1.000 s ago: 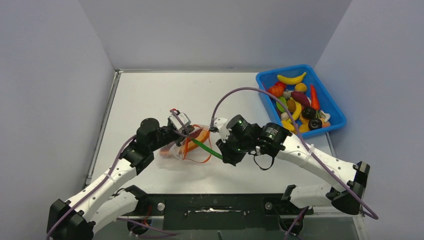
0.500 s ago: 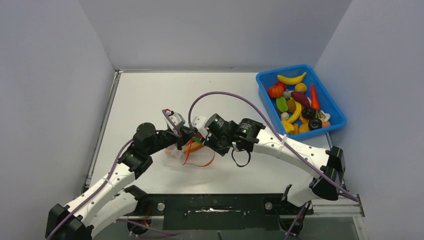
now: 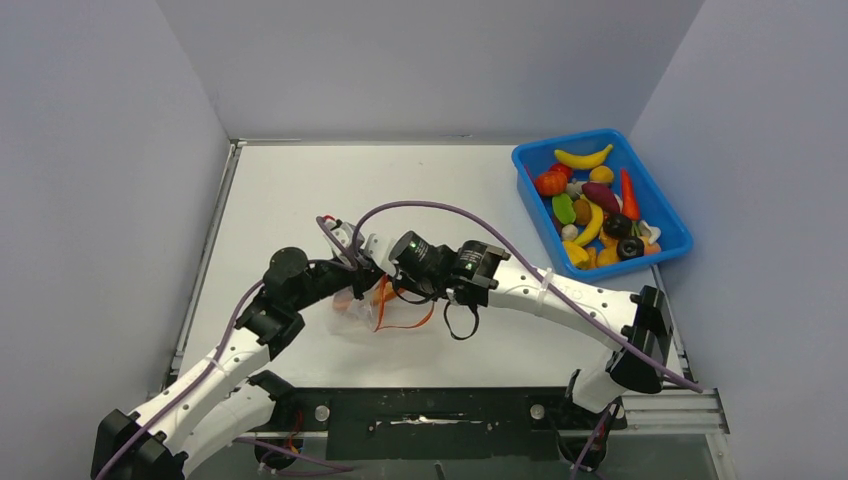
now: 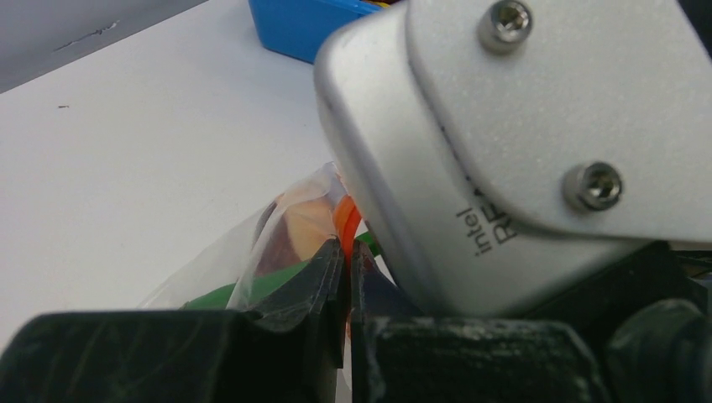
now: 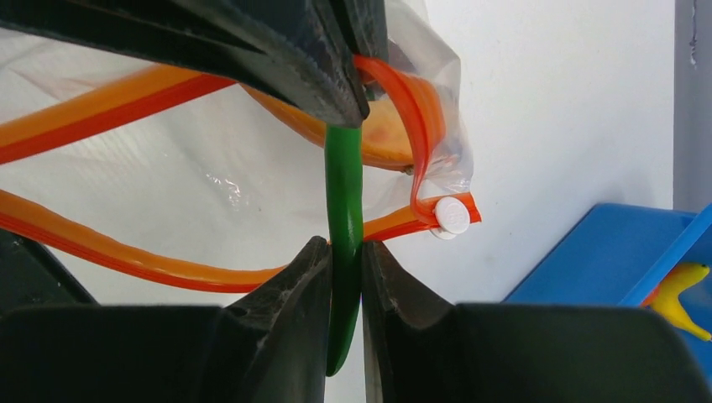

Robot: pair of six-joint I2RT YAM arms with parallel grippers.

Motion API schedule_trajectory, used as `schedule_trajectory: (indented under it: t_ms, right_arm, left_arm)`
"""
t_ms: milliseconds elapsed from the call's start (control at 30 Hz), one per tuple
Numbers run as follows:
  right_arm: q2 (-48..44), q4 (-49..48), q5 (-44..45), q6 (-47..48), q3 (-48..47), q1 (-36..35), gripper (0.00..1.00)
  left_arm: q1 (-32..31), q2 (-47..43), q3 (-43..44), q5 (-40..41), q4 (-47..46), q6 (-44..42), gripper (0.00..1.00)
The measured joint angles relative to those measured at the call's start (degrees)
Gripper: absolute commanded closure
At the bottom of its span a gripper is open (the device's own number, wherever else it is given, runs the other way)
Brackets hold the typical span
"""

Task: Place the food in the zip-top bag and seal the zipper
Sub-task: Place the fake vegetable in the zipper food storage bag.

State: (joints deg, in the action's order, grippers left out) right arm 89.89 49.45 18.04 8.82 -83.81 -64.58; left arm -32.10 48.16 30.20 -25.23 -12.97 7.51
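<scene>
A white table [image 3: 300, 190] sits boxed in by plain grey walls [image 3: 100, 150] on three sides. The left arm rises from the near left corner and bends in toward the middle. Its left gripper [image 4: 346, 277] is pressed together on the orange zipper [image 5: 403, 92] at the mouth of the clear bag [image 3: 355, 308], which hangs from it over the table. The right arm stretches low from the near right corner across to the same spot, and its silver camera [image 4: 520, 126] crowds the left wrist view. The right gripper [image 5: 344, 277] pinches a green stalk [image 5: 344, 193] that runs up into the bag's mouth, where an orange carrot [image 5: 382, 134] shows through the plastic. A white slider [image 5: 452, 215] sits on the zipper's end just right of the stalk. At the far right a blue tray [image 3: 528, 183] holds the other toy food [image 3: 598, 210].
</scene>
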Motion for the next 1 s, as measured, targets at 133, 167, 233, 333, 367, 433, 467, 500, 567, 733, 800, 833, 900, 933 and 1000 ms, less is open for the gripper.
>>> schedule_trajectory:
  t_ms: [133,167,233,333,367,433,467,500,567,733,800,833,900,933,1000]
  right_arm:
    - [-0.92,-2.21,-0.04,1.27,1.88,-0.09,0.85]
    - [-1.14,-2.51,-0.11,1.40,2.16,-0.09,0.84]
    - [-1.86,-3.23,-0.46,1.51,3.17,-0.22,0.84]
    - [-3.78,-4.39,-1.05,1.97,5.49,-0.70,0.84]
    - [-4.79,-4.87,-1.66,2.60,6.64,-1.18,0.84]
    - [-6.99,-6.03,-2.69,3.72,9.35,-2.49,0.85]
    - [-8.26,-7.04,-3.10,4.50,11.08,-3.04,0.85]
    - [-9.84,-8.00,-3.54,5.57,12.96,-3.52,0.85]
    - [-13.11,-10.01,-4.55,8.22,16.94,-3.76,0.86]
    - [-21.73,-14.75,-5.95,18.62,26.08,-4.48,0.88]
    - [-22.77,-16.24,-5.99,22.75,26.93,-5.35,0.88]
    - [-22.71,-17.05,-5.95,24.28,26.93,-5.60,0.88]
    - [-21.97,-18.23,-5.66,27.78,26.64,-5.95,0.88]
    - [-21.24,-18.51,-5.57,29.46,26.32,-5.99,0.88]
    - [-19.69,-19.12,-5.35,32.50,25.68,-5.99,0.88]
  left_arm:
    - [0.02,-0.44,-0.48,-0.42,-0.20,-0.20,1.00]
    - [0.02,-0.48,-0.55,-0.61,-0.22,-0.24,1.00]
    - [0.00,-0.55,-0.61,-0.94,-0.31,-0.22,1.00]
    - [0.02,-0.59,-0.61,-1.16,-0.37,-0.20,1.00]
    - [0.02,-0.59,-0.61,-1.14,-0.46,-0.17,1.00]
    - [0.11,-0.59,-0.61,-1.16,-0.50,-0.17,1.00]
    - [0.22,-0.59,-0.61,-1.16,-0.52,-0.15,1.00]
    - [0.26,-0.59,-0.61,-1.16,-0.52,-0.13,1.00]
    - [0.33,-0.59,-0.61,-1.20,-0.52,0.09,1.00]
    - [0.63,-0.57,-0.61,-2.45,-0.63,1.36,1.00]
    - [1.03,-0.35,-0.61,-3.34,-1.05,2.14,1.00]
    - [1.18,-0.26,-0.61,-3.78,-1.25,2.49,1.00]
    - [1.64,0.02,-0.66,-4.83,-1.95,3.37,1.00]
    - [1.92,0.13,-0.72,-5.38,-2.45,3.91,1.00]
    - [2.56,0.24,-1.03,-6.38,-3.63,4.81,1.00]
